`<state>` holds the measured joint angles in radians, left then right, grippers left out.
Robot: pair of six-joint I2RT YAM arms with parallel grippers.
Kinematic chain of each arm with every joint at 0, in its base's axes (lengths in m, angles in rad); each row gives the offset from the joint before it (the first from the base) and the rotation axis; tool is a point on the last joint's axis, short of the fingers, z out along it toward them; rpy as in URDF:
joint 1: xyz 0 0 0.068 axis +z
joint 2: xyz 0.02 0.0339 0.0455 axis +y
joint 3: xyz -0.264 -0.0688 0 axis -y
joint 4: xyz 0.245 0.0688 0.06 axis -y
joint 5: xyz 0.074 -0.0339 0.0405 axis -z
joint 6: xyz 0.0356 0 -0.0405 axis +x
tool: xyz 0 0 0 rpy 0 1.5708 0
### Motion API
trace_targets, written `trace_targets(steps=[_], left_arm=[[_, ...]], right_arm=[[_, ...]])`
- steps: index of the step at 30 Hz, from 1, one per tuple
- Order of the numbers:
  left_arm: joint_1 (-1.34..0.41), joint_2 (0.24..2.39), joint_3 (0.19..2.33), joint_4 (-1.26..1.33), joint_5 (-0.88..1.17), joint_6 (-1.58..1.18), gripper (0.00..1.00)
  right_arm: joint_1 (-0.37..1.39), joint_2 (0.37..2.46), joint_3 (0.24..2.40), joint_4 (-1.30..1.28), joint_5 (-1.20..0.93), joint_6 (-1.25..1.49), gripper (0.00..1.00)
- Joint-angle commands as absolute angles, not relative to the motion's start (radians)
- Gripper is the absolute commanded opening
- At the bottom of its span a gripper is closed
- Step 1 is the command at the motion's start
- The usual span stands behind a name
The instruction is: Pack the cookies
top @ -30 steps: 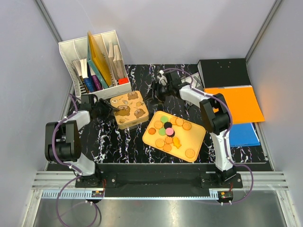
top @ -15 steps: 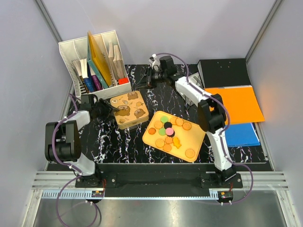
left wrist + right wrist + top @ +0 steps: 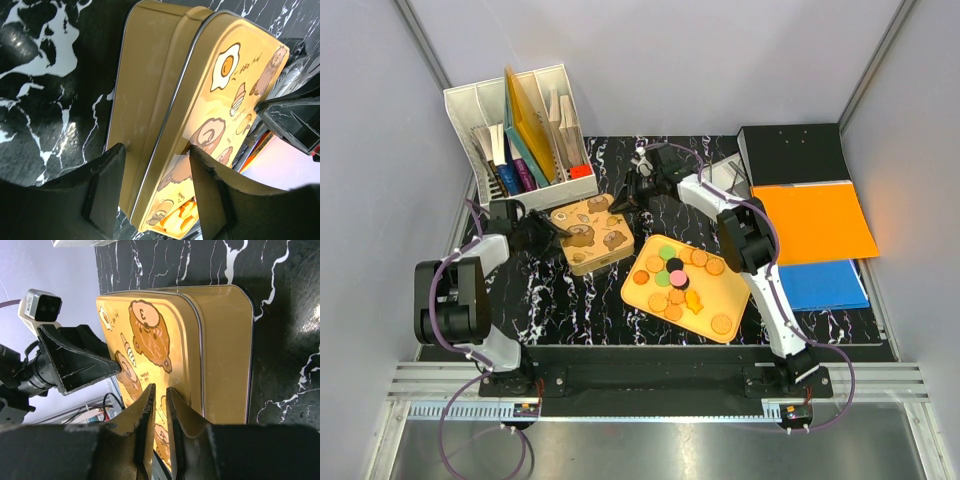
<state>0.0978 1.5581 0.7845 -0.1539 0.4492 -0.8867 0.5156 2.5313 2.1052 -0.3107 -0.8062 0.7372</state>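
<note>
- Black, white-veined tabletop (image 3: 570, 305), boxed in by plain grey walls (image 3: 700, 60). A white file rack (image 3: 520, 125) stands at the back left; black, orange and blue folders (image 3: 815, 220) lie on the right.
- Cookies (image 3: 672, 278) lie on a yellow tray (image 3: 735, 292), just beside a closed tin (image 3: 590, 232).
- Left hand (image 3: 155, 150) is part open at the tin's end.
- Right hand (image 3: 160, 388): fingers drawn nearly together, tips over the tin's printed top.

Glossy printed metal tin (image 3: 210, 100) on polished black marble-look tabletop (image 3: 45, 75); matt, rough-edged black plastic fingers (image 3: 106, 186) of left gripper (image 3: 155, 170)
</note>
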Motion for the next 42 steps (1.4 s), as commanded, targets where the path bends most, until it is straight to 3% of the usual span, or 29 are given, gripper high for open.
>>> trace_targets(steps=[1, 17, 22, 24, 25, 31, 38, 42], left_arm=[[0.103, 1.508, 0.813, -0.247, 0.442, -0.842, 0.58], [0.103, 1.295, 0.966, -0.42, 0.373, -0.795, 0.71], [0.084, 1.18, 0.995, -0.503, 0.26, -0.689, 0.76], [0.039, 1.148, 1.003, -0.551, 0.195, -0.649, 0.87], [0.008, 1.135, 1.005, -0.563, 0.14, -0.611, 0.99], [-0.116, 1.033, 0.985, -0.655, -0.057, -0.535, 0.99], [-0.181, 0.936, 0.911, -0.684, -0.075, -0.523, 0.99], [-0.19, 0.934, 0.907, -0.68, -0.092, -0.537, 0.99]], right_arm=[[0.531, 2.53, 2.132, -0.359, -0.787, 0.707, 0.23], [0.529, 2.217, 2.082, -0.362, -0.73, 0.678, 0.31], [0.532, 1.951, 1.829, -0.376, -0.622, 0.556, 0.39], [0.535, 1.867, 1.704, -0.403, -0.53, 0.481, 0.46], [0.538, 1.788, 1.66, -0.414, -0.465, 0.459, 0.49], [0.549, 1.484, 1.349, -0.459, -0.261, 0.367, 0.61], [0.551, 1.198, 1.056, -0.479, -0.111, 0.331, 0.63], [0.551, 1.1, 0.994, -0.494, -0.046, 0.313, 0.64]])
